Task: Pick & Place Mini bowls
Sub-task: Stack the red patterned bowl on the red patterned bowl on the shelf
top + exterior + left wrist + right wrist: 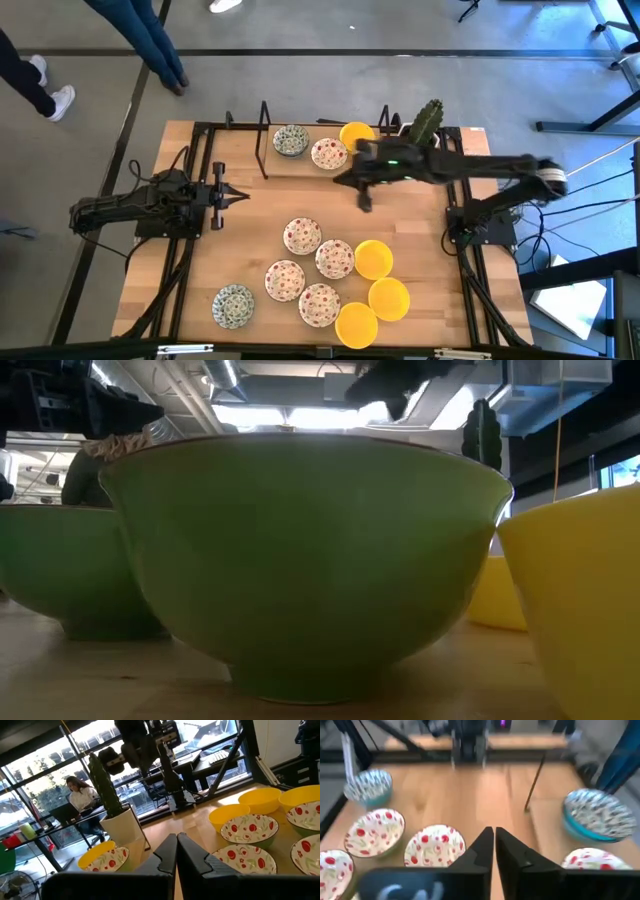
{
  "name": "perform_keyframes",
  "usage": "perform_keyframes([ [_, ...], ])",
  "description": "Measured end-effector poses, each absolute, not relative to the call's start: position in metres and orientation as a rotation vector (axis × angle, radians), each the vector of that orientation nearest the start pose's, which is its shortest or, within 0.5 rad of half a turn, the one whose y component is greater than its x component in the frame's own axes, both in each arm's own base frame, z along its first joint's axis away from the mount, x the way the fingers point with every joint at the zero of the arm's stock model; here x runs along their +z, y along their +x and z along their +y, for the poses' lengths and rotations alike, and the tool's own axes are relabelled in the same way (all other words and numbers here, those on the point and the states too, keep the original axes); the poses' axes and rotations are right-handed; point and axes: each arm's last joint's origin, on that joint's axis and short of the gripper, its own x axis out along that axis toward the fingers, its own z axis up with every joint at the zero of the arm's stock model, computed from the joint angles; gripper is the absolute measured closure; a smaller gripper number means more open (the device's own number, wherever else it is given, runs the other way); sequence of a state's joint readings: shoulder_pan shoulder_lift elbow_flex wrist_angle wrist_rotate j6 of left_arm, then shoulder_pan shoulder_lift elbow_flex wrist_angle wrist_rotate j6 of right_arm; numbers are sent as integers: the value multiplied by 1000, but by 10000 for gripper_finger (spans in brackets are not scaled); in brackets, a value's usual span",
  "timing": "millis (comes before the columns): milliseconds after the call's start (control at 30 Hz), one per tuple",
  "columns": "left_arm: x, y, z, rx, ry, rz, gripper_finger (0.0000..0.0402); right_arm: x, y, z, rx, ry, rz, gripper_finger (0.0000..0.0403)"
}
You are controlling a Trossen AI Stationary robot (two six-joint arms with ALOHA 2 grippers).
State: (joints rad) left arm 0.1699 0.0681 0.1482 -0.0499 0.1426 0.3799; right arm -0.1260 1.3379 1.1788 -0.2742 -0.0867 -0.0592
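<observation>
Several mini bowls sit upright in a group near the table's front: red-speckled white ones (302, 236), plain yellow ones (373, 258) and one green-blue patterned one (233, 305). Three more stand at the far edge: green-blue (291, 140), red-speckled (329, 153) and yellow (357, 133). My right gripper (340, 178) (494, 845) hangs shut and empty high over the middle of the table, just near of the far bowls, pointing toward the left side. My left gripper (244, 197) (176, 850) waits shut at the left, level and holding nothing.
A white square pot with a green cactus (428, 125) stands at the far right, behind my right arm. A black metal frame (265, 140) rises beside the far bowls. Bare wood lies between the two bowl groups. People's legs (150, 40) show beyond the far edge.
</observation>
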Motion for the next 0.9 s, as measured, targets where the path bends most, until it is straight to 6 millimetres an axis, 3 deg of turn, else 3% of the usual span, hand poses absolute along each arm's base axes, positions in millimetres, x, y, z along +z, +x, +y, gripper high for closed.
perform_keyframes([
  [167, 204, 92, 12, 33, 385, -25, 398, 346, 347, -31, 20, -33, 589, 347],
  [433, 204, 92, 12, 33, 378, -25, 395, 331, 398, -17, 185, -57, 822, 275],
  [633, 204, 92, 12, 33, 359, -25, 396, 298, 421, -5, 284, -170, 900, 242],
  [900, 204, 92, 12, 33, 358, -25, 394, 253, 443, -7, 344, -260, 969, 238],
])
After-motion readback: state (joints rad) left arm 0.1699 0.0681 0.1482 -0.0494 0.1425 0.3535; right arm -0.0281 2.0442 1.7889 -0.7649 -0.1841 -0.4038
